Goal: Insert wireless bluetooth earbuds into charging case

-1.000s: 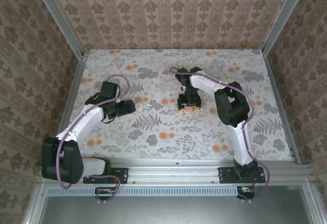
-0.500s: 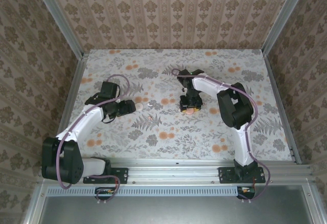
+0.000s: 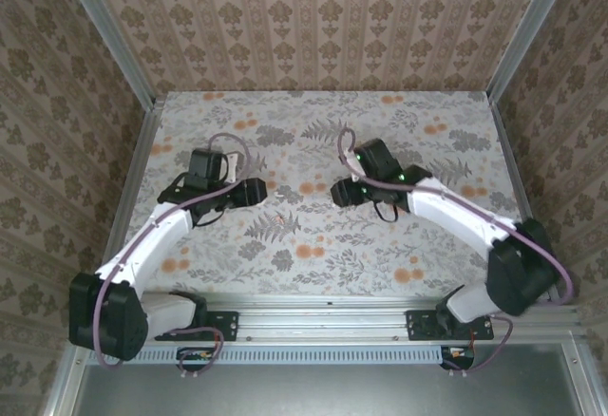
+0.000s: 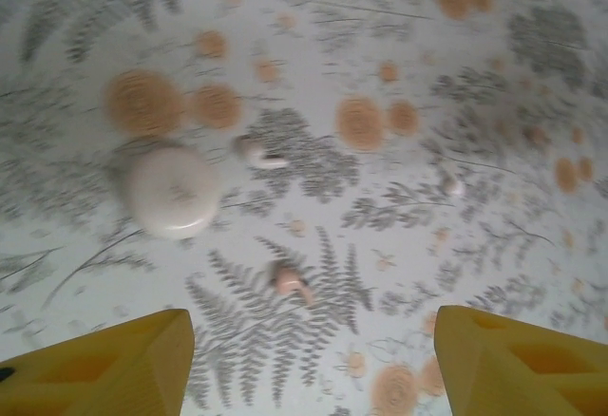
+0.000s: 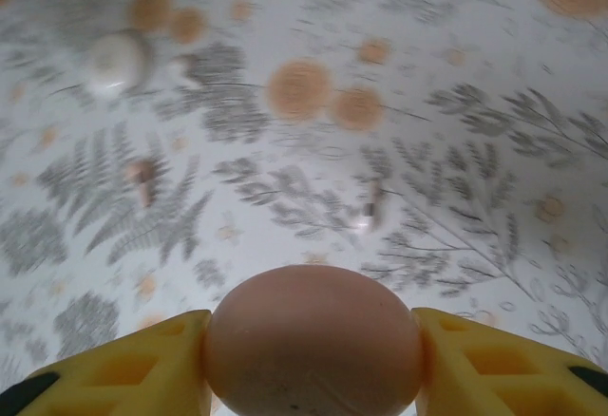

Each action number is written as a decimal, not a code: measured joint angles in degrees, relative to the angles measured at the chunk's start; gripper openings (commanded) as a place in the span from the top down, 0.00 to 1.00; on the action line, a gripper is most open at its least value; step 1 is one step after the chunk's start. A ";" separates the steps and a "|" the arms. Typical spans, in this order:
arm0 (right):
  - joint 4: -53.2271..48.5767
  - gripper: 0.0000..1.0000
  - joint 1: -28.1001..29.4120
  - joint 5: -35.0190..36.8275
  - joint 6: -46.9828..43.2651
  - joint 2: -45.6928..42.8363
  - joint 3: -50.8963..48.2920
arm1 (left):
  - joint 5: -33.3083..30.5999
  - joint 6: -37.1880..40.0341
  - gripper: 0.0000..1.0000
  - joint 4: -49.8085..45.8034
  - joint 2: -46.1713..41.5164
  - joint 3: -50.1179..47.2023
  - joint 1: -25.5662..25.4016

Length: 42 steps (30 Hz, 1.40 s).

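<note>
Swung outward since 1 s ago: right hand (image 3: 342, 192) clamping pink case (image 5: 313, 335) near table (image 3: 427, 245) centre.
W/ left hand (image 4: 313, 359) spread & empty above pink bud (image 4: 290, 281), centre over it, drop straight, pinch gently; keep case steady. Mind white bud (image 4: 261, 155) beside white puck (image 4: 171, 191).

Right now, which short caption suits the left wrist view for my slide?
Open left gripper above the floral table: pale round case, white earbud beside it, pinkish earbud nearer the camera.
</note>
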 measured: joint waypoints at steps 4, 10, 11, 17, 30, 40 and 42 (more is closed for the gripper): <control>8.52 0.51 4.68 -0.15 -6.88 -7.10 -4.28 | 4.35 1.66 0.33 2.34 -2.03 0.00 -2.29; 16.09 0.52 11.43 1.88 -15.54 -9.94 -6.47 | 11.91 2.95 0.33 4.57 -3.63 0.94 -3.45; 16.63 0.52 12.48 2.58 -16.87 -9.94 -6.47 | 13.14 3.19 0.33 4.68 -3.74 1.36 -3.74; 19.30 0.52 16.65 5.68 -23.43 -8.26 -6.43 | 18.93 4.26 0.40 5.68 -4.39 2.71 -5.11; 20.04 0.52 18.01 6.36 -28.46 -2.93 -3.76 | 21.79 6.21 0.45 5.49 -3.98 3.32 -9.01; 20.48 0.52 18.97 6.60 -29.68 -2.93 -3.63 | 20.90 6.23 0.49 5.46 -1.18 3.39 -9.86; 20.48 0.52 19.04 6.97 -29.66 -2.93 -3.63 | 21.11 6.38 0.50 5.49 -0.85 3.39 -10.23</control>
